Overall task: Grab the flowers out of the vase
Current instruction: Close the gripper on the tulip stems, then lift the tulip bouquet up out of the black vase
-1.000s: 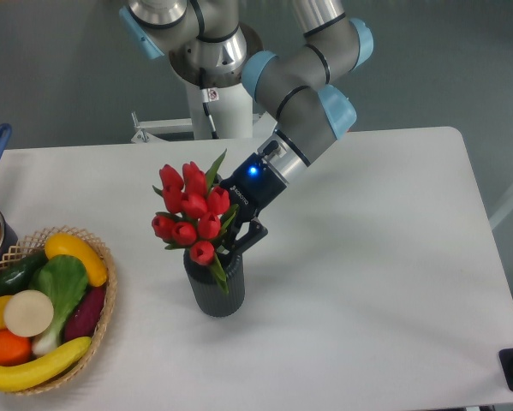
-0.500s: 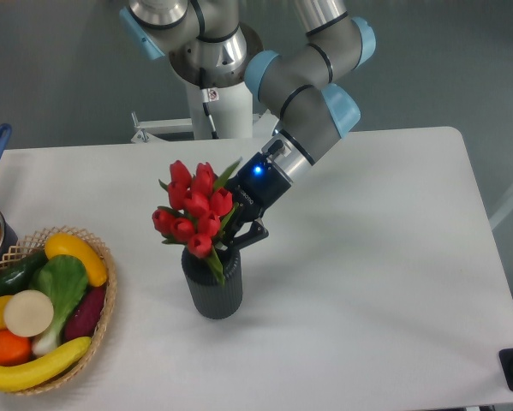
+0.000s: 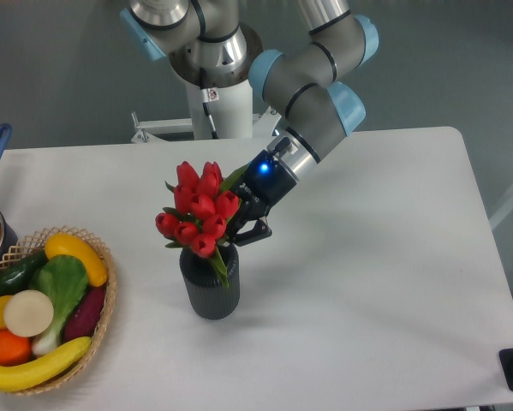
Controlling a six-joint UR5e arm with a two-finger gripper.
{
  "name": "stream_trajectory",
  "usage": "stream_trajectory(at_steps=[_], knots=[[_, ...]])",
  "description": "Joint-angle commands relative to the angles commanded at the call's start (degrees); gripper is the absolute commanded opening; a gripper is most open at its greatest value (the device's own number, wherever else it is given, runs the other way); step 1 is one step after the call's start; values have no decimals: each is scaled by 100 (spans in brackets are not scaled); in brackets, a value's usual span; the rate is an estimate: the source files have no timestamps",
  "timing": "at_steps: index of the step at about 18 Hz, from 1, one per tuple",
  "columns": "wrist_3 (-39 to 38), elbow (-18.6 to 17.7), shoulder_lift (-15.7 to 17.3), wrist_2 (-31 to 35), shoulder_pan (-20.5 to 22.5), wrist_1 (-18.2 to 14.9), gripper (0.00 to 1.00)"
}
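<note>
Nine-odd glossy flowers (image 3: 199,208), ribbed cylindrical vase (image 3: 210,288), tool (image 3: 241,232) seemingly clamping.

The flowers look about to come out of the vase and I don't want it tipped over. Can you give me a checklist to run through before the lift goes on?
1. Gripper closed on the flowers: cannot tell, buds and leaves hide the fingertips.
2. Stems clear of the vase: not ok, they are in its mouth.
3. Vase upright on the table: ok.
4. Space above the bouquet free: ok.
5. Wicker basket apart from the vase: ok.
</note>
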Motion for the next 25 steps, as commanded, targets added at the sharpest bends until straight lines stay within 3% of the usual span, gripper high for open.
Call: stream_trajectory(at_steps=[9, 14, 25], knots=[[-1290, 571, 316, -80, 0, -9, 37], [-1827, 642, 588, -71, 9, -9, 37], [-3233, 1151, 1055, -80, 53, -17, 37]])
